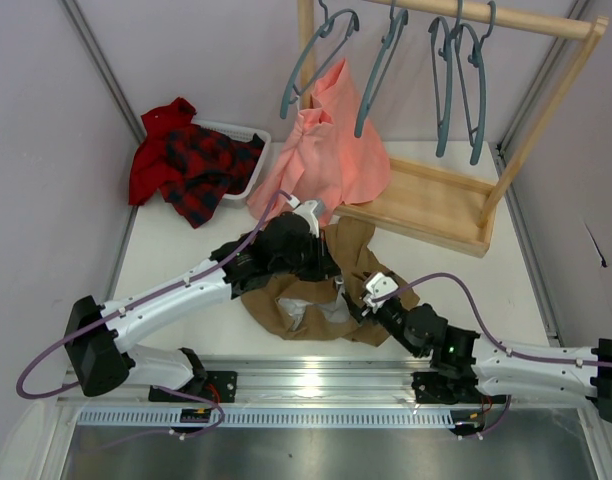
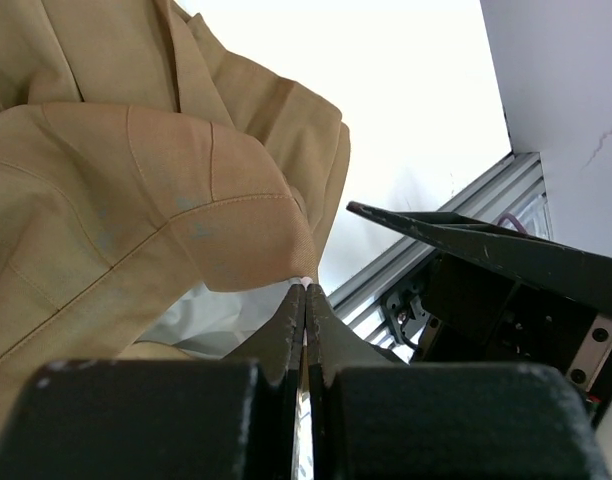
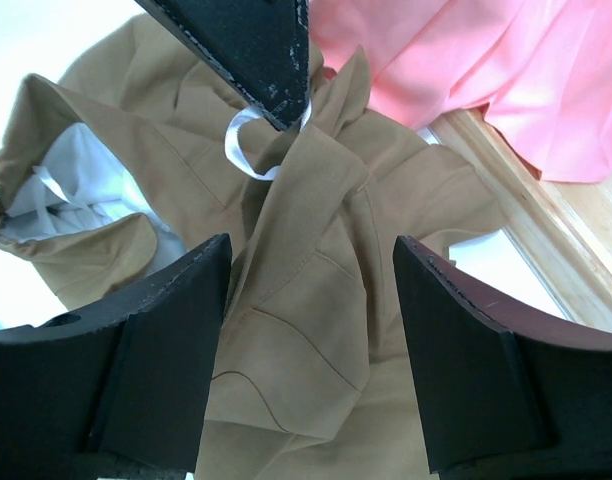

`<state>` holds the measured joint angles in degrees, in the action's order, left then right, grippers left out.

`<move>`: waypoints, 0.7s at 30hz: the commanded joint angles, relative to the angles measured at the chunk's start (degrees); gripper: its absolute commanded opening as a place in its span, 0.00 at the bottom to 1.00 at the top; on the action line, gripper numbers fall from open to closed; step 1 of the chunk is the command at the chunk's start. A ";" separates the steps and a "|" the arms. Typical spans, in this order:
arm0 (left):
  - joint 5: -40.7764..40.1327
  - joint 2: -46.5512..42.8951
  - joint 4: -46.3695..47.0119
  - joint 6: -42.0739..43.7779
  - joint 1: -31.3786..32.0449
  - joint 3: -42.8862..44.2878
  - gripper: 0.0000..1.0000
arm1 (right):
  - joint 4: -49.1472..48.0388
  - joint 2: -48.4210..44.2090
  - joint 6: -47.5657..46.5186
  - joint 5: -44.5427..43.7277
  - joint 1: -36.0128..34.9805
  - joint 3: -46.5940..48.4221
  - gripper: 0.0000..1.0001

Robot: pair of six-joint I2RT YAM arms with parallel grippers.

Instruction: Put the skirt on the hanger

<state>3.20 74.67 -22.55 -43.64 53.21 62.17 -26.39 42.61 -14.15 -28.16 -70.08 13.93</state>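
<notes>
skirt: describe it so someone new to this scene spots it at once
On the white table, just in front of the wooden rack, lies the skirt. It is plain crumpled khaki cloth with white lining, unlike the salmon-pink garment behind it and the red-and-black plaid garment at far left.

We see the white tabletop (image 1: 176,252) bearing the crumpled skirt (image 1: 358,246) near its front, a basket (image 1: 236,128) back left, a pink garment (image 1: 331,160), and a wooden rack (image 1: 436,205).

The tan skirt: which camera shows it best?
Top external: the skirt shows almost whole there, crumpled on the table. Left wrist shows only a close fold; right wrist, a middle part and some white lining.
</notes>
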 commanded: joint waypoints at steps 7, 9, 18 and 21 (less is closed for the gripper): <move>-0.83 -1.20 0.22 -0.84 -0.48 1.81 0.01 | -7.95 9.24 -3.24 -6.63 -1.10 5.31 0.71; -1.44 -1.55 0.05 -0.75 -0.48 1.81 0.01 | -9.63 11.70 -4.30 -6.90 -1.90 6.02 0.70; -2.76 -1.46 -0.48 -0.84 -0.56 1.55 0.02 | -13.95 13.12 -6.85 -9.54 -3.30 7.25 0.66; -2.67 -1.29 -0.31 -0.84 -0.65 1.72 0.02 | -14.56 12.94 -7.12 -10.15 -3.39 7.25 0.62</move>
<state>1.41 74.67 -23.53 -43.64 53.17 62.17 -36.03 56.31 -20.23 -35.88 -73.06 18.52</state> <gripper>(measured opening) 0.016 0.634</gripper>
